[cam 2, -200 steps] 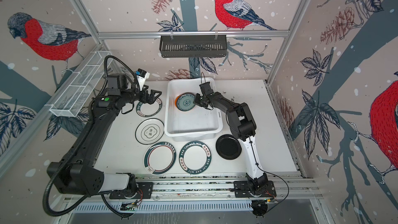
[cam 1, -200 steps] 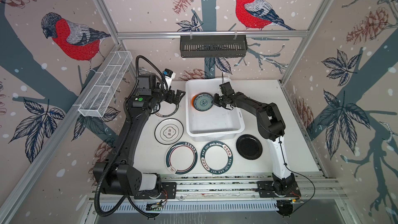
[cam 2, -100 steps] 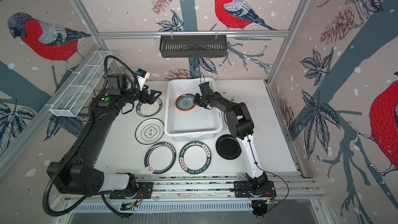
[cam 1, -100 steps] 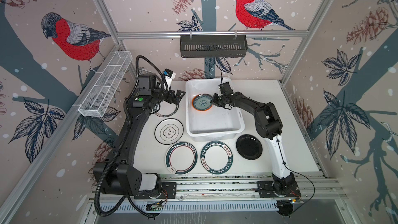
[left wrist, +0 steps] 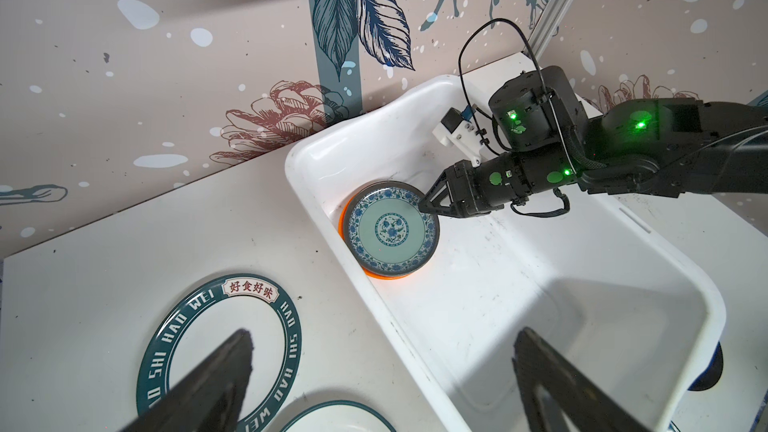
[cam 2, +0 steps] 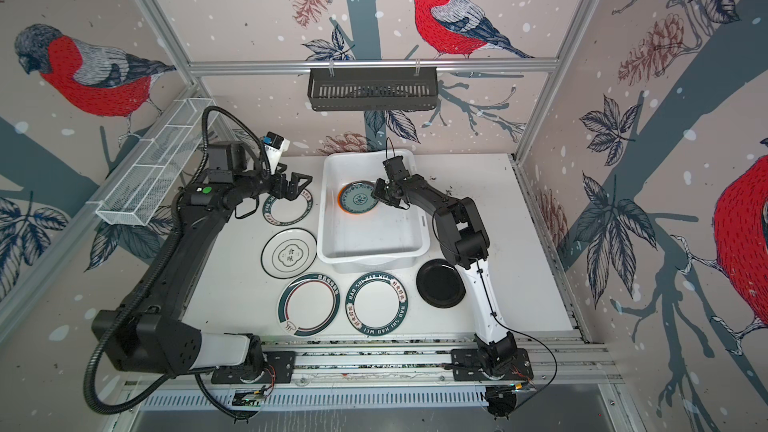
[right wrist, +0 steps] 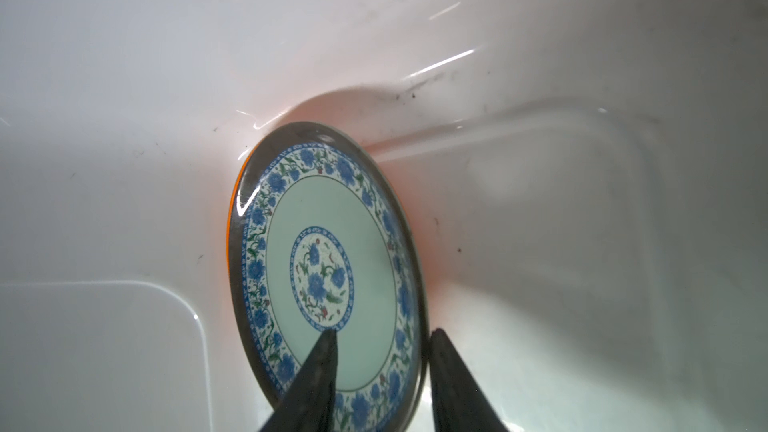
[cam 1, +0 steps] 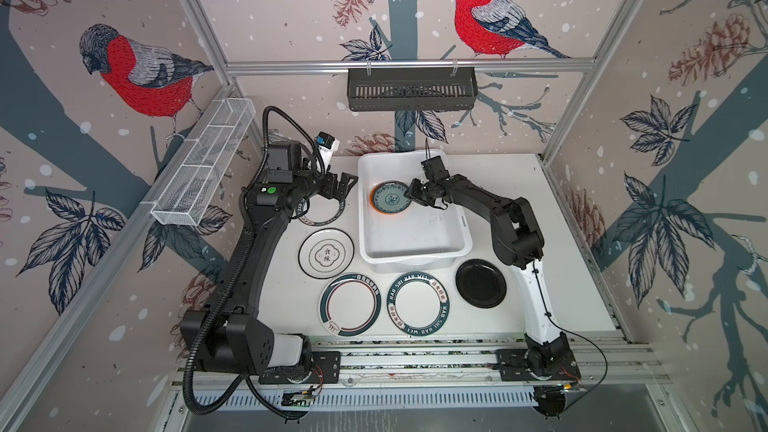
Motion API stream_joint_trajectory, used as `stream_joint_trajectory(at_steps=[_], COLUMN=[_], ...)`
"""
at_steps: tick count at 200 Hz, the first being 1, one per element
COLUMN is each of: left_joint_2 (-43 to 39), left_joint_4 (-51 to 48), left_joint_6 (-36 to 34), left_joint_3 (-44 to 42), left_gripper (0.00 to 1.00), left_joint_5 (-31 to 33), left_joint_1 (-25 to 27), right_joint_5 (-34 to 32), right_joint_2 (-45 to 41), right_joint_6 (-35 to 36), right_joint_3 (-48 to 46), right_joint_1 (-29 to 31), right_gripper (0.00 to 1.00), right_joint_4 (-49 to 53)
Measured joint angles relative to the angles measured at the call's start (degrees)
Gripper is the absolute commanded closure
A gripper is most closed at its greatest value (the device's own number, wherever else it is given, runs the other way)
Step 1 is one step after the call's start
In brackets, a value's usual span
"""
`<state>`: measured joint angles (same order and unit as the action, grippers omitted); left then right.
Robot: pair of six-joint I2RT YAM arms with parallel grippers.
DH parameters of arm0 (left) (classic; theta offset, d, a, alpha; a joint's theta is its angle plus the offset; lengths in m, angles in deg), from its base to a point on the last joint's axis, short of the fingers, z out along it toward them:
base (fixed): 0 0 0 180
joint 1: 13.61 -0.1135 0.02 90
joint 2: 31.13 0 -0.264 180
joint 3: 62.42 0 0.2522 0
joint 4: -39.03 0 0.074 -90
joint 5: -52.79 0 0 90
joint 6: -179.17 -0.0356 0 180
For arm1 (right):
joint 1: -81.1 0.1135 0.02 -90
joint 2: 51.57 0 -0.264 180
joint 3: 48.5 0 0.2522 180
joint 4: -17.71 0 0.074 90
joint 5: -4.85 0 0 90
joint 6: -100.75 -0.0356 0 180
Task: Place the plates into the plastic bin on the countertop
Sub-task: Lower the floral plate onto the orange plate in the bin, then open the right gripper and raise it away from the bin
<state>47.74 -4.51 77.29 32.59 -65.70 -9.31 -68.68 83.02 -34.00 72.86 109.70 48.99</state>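
The teal-patterned plate point(cam 1: 390, 201) point(right wrist: 328, 259) lies on an orange plate point(left wrist: 384, 277) at the far left of the plastic bin point(cam 1: 411, 260) point(left wrist: 376, 297). My right gripper point(cam 1: 409, 197) point(right wrist: 384, 336) is inside the bin at that plate's rim. Its jaws are apart, one finger over the plate's face and one just outside the rim. My left gripper point(cam 1: 343, 189) point(left wrist: 384, 334) hangs wide open and empty above a green-rimmed lettered plate point(cam 1: 322, 218) left of the bin. On the countertop point(cam 1: 561, 243) also lie a black-rimmed white plate point(cam 1: 326, 253), two green-rimmed plates point(cam 1: 350, 304) point(cam 1: 418, 303) and a black plate point(cam 1: 481, 283).
A black slotted rack point(cam 1: 411, 89) hangs on the back wall. A white wire-mesh basket point(cam 1: 203, 168) is fixed along the left wall. Aluminium rails point(cam 1: 415, 357) with both arm bases run along the front edge.
My right gripper's jaws have come apart at the teal plate's rim, and the plate has settled flatter onto the orange one. The left arm has not moved.
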Motion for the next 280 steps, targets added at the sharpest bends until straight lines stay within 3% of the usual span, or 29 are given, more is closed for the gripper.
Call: stream_joint_trajectory(at_steps=[72, 174, 280], left_joint_2=[-0.2, -0.8, -1.5], left_joint_4=[-0.4, -0.4, -0.4], left_joint_6=[-0.2, -0.6, -1.2], left_joint_3=[0.0, -0.2, -1.2], left_gripper=[0.03, 0.03, 0.03], left_joint_5=[0.0, 0.0, 0.1], left_joint_1=[0.0, 0.0, 0.0], right_joint_5=[-1.9, 0.5, 1.3], right_joint_2=[-0.3, 3.8, 7.3], right_joint_6=[1.4, 1.2, 0.8], right_joint_3=[0.3, 5.1, 11.2], right_joint_1=[-0.2, 0.2, 0.7], right_gripper=[0.61, 0.66, 0.59], right_joint_4=[2.5, 3.4, 6.1])
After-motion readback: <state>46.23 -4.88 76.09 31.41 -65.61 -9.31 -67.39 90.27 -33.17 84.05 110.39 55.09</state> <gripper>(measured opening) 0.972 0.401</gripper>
